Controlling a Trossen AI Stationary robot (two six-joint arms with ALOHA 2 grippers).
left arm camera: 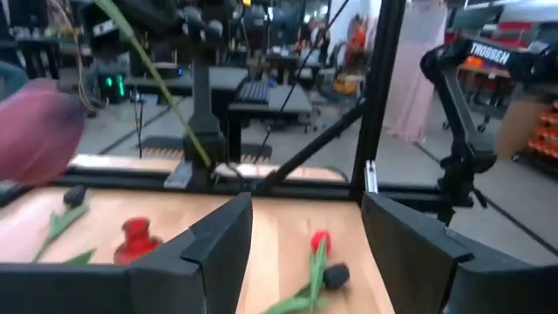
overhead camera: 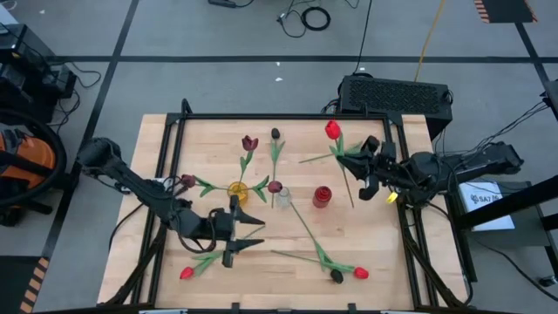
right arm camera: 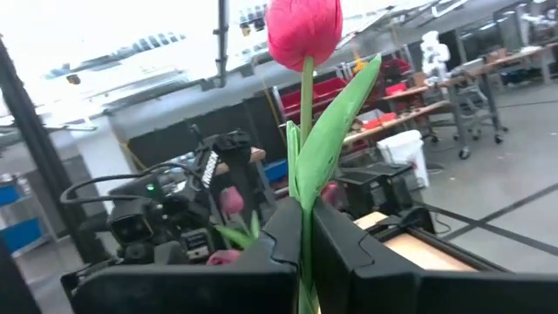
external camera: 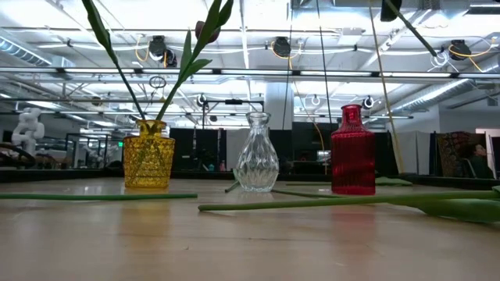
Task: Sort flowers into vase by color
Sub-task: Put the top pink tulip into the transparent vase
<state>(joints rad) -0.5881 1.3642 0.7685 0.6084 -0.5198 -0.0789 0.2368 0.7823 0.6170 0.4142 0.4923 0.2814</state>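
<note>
Right claw (right arm camera: 305, 253) was clamped on a red tulip's (right arm camera: 303, 30) thin stem. Left claw (left arm camera: 305, 253) was held wide, empty. Ribbed glass vases (external camera: 352, 151) were seen; stems were cropped.

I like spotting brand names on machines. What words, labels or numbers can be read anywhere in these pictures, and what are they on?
"TROSSEN": white letters on the dark robot arm seen far off in the left wrist view.
White sheet beside the table in the high view: dark print, too small to read.
White mark on the dark arm in the right wrist view: too blurred to read.
Nothing else is readable.
</note>
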